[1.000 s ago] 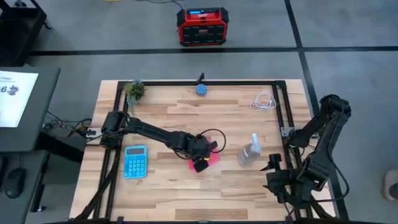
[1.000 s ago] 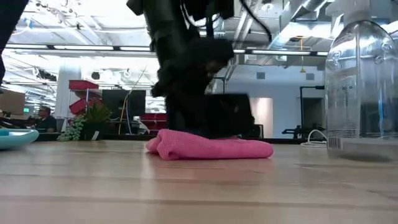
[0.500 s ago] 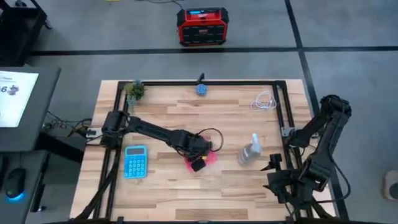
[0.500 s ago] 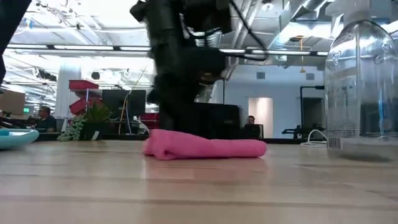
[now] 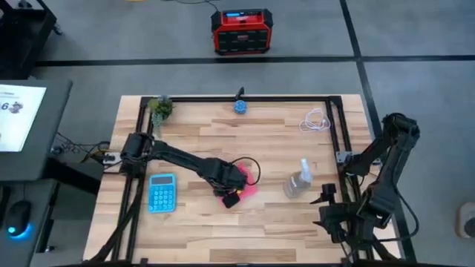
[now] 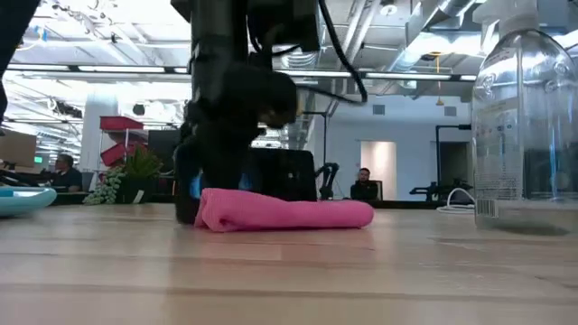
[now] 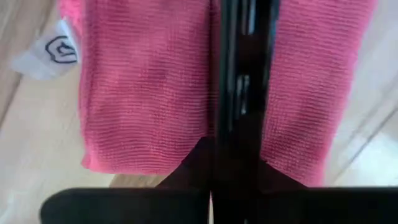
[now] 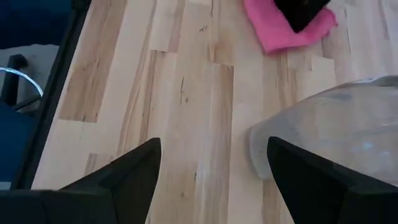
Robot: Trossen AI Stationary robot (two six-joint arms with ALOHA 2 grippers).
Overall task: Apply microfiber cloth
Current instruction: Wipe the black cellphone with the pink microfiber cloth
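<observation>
Table [image 5: 282,222]: wooden top in a black frame. Left arm [image 5: 174,157] reaches from the left edge toward the middle. Right arm [image 5: 382,178] waits past the right edge. Its gripper [image 8: 211,168] has its 2 fingers spread wide, holding nothing.

Left gripper [image 5: 228,187] presses down on the cloth [image 5: 241,178] near the table's middle; its dark fingers [image 7: 239,93] are closed on a dark, shiny object, held against the pink fabric. In the low view the cloth [image 6: 284,213] lies folded flat on the wood. A white tag [image 7: 53,53] sticks out at 1 corner.

Clear bottle [image 5: 298,180]: upright, near the cloth on the side toward the right edge. Blue calculator [image 5: 162,192]: near the left edge. White cable [image 5: 315,120]: back-right corner.
</observation>
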